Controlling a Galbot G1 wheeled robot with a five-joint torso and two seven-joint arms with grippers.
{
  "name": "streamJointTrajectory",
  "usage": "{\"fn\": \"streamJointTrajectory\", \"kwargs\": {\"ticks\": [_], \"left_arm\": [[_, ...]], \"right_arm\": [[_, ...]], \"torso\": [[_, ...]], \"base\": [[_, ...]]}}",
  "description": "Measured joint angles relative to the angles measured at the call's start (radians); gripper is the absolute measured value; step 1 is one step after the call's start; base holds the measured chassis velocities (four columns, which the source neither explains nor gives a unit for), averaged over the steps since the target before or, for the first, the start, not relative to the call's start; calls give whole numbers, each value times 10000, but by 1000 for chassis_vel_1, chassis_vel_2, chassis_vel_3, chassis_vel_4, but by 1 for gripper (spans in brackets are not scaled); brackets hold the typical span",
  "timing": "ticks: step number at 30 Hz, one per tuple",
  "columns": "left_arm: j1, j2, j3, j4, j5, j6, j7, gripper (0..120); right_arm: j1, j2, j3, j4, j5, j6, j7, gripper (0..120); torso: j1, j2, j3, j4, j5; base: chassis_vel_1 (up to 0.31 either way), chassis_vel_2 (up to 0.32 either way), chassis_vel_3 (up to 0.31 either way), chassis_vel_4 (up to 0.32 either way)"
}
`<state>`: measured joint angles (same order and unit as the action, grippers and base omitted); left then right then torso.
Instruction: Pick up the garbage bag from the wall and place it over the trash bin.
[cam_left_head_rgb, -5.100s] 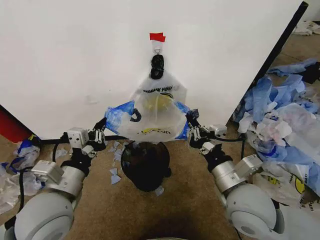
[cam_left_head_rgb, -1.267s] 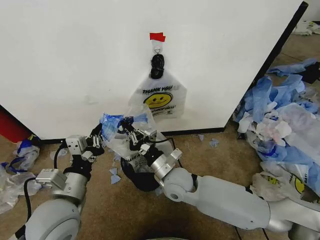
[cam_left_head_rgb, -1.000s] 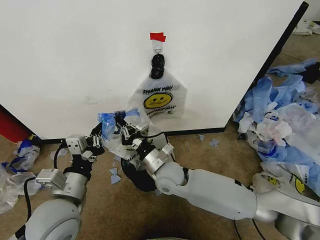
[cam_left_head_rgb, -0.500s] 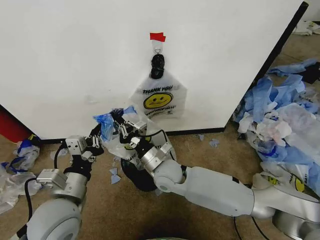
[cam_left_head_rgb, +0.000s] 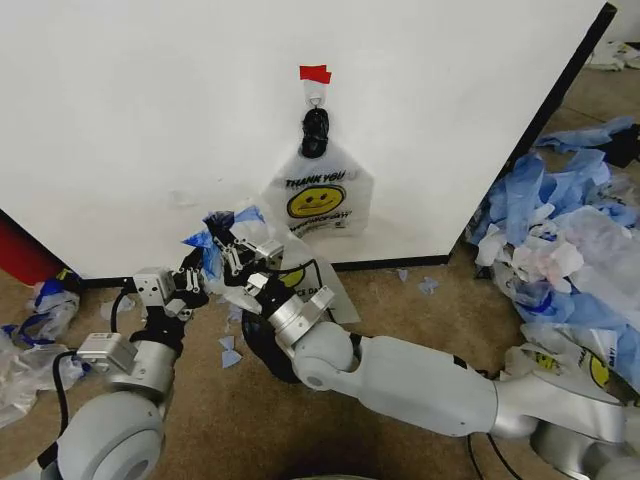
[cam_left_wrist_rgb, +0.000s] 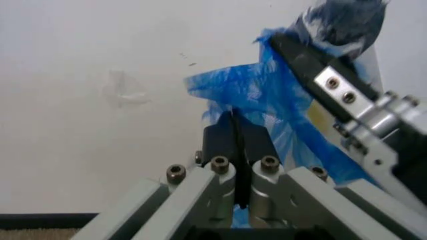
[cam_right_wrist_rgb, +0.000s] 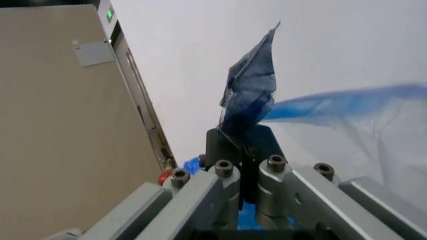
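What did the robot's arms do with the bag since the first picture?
The right gripper swung across to the left gripper, bunching the garbage bag that both had stretched wide over the trash bin. Both stayed clamped on it. Another bag stayed hanging on the wall.

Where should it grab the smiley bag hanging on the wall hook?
Probably the dark bunched handles just under the hook, coming straight from the front: the hanging bag lies flat against the wall, and only that knot stands out. Left tool and right tool hold the other bag.
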<state>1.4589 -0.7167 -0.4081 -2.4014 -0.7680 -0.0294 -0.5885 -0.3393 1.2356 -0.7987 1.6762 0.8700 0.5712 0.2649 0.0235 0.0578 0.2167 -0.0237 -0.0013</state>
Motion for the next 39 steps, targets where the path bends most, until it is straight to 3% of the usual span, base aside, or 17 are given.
{"fn": "streamJointTrajectory", "kwargs": {"ticks": [13,30,39], "left_arm": [[-371,-3,315,171,12,-7,-13,0],[-635,44,536,198,-7,2,-62,0],[-75,27,292,12,130,77,-147,0]], "right_arm": [[-877,-515,25,-267,-370,385,-187,0],[-2616,-2442,637,1290,-791,465,-416,0],[-3304,-3616,1313,2142,-814,537,-666,0]], "torso": [[0,0,0,0,1],[0,0,0,1,2],[0,0,-1,1,2]], "base": [[0,0,0,0],[0,0,0,0],[0,0,0,0]]}}
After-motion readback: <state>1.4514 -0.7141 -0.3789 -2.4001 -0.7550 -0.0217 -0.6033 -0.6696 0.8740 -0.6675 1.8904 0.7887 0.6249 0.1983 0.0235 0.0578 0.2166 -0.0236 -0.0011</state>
